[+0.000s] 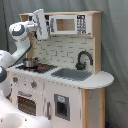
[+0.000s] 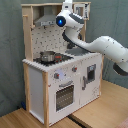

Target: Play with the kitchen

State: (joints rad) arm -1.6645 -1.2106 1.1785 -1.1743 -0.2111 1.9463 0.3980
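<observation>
The kitchen is a white and light-wood toy unit with a black faucet, a grey sink, a small pot on the stovetop and an oven door. In the second exterior view the kitchen shows its stove side, with the pot and the oven door. My gripper is raised at the upper shelf, in front of the hood and just left of the microwave. In the second exterior view the gripper is up by the top shelf.
A grey curtain hangs behind the kitchen in both exterior views. The rounded counter end sticks out on the first exterior view's right. My white arm crosses over the counter from the second exterior view's right. A wooden floor lies below.
</observation>
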